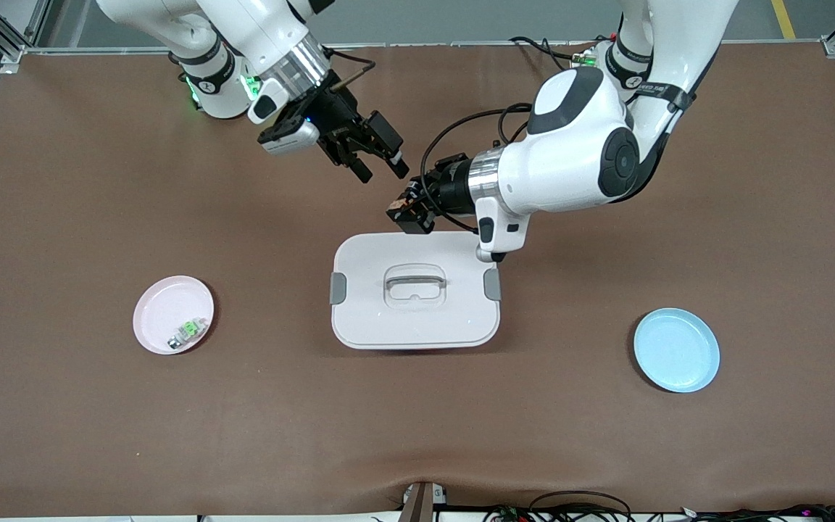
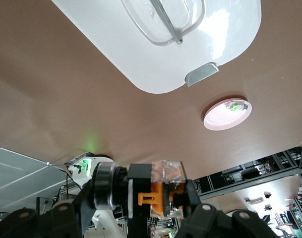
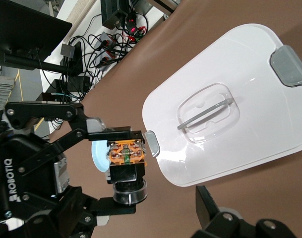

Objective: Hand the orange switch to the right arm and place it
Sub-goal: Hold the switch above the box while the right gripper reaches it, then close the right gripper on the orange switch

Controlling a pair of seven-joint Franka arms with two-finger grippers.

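i see the left gripper (image 1: pixel 404 210) clamped on the orange switch (image 3: pixel 126 153) above the white lidded box (image 1: pixel 359 319); the right gripper (image 1: pixel 381 170) hovers just beside it, fingers apart.

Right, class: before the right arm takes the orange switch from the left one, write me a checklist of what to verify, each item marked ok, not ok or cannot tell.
1. Left gripper shut on the orange switch, up in the air by the white box's edge: ok.
2. Right gripper open for the handover: ok.
3. Part of the switch standing free of the left gripper's fingers for the right gripper to take: ok.
4. Right gripper around the switch: not ok, it hangs apart from it, over the bare brown table.
5. Pink plate has room beside the green-and-white part: ok.
6. Blue plate bare: ok.
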